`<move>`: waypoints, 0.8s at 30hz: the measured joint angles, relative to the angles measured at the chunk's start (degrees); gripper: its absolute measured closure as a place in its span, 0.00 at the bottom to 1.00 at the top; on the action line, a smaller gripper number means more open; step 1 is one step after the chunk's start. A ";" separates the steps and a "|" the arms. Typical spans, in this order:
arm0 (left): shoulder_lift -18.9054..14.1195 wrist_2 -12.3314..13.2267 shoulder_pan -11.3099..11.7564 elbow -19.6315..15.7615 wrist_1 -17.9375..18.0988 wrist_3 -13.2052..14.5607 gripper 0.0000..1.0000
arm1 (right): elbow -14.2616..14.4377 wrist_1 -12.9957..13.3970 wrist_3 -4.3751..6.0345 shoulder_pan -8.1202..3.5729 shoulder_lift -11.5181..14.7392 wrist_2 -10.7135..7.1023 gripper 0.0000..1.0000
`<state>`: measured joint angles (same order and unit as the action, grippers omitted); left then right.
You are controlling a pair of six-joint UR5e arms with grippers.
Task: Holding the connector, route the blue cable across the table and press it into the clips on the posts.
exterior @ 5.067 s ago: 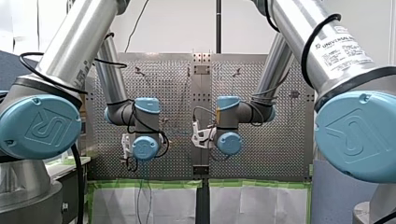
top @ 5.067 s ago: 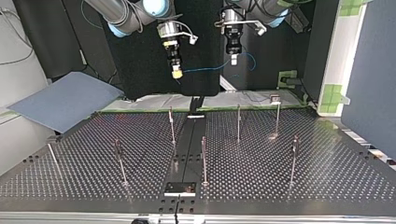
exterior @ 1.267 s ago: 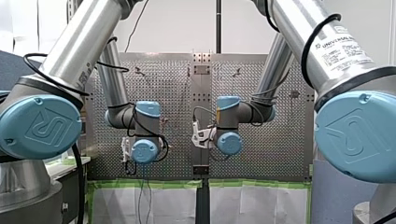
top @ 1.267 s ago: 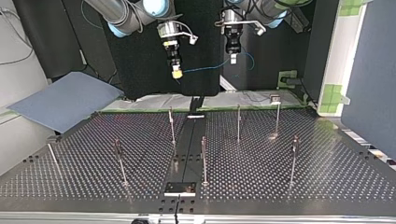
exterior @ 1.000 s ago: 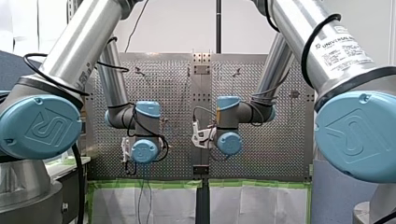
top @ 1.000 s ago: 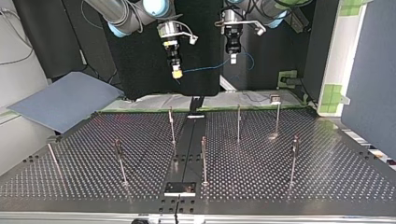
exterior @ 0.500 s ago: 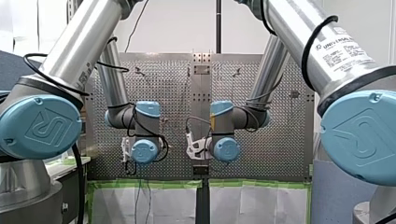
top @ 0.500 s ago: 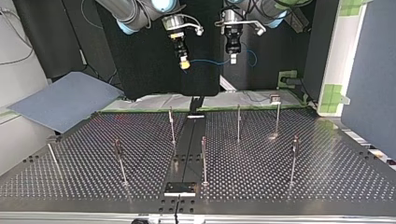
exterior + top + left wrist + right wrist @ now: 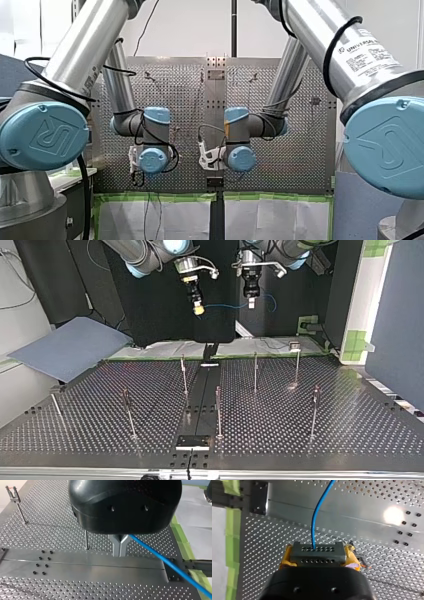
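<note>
In the right wrist view my right gripper (image 9: 318,557) is shut on a grey connector (image 9: 317,550), gripped between yellow pads (image 9: 285,559). The blue cable (image 9: 316,517) leaves the connector's face. My left gripper (image 9: 120,552) has its metal fingers shut on the blue cable (image 9: 172,567), which runs off to one side. In the top view both grippers hang high over the table's far edge, my right gripper (image 9: 198,310) at the left and my left gripper (image 9: 251,302) at the right. A short, sagging stretch of cable (image 9: 225,305) joins them.
Several thin posts with clips stand on the perforated table (image 9: 350,430), among them one post (image 9: 183,371) far left of centre, one post (image 9: 255,371) far right of centre and one post (image 9: 218,410) nearer. A grey board (image 9: 70,347) lies at the top view's left.
My right gripper has moved toward my left gripper and a little downward with the connector. The cable between them is shorter and slacker. My left gripper has barely shifted.
</note>
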<state>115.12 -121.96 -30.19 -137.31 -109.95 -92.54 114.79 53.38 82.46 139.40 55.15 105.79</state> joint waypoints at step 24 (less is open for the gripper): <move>-11.91 -7.52 6.29 6.77 -11.87 1.27 0.98 | -11.91 -11.68 6.69 0.42 4.25 -5.48 1.00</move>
<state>103.21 -129.48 -23.90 -130.55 -121.82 -91.27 102.88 41.70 89.15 139.82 59.39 100.31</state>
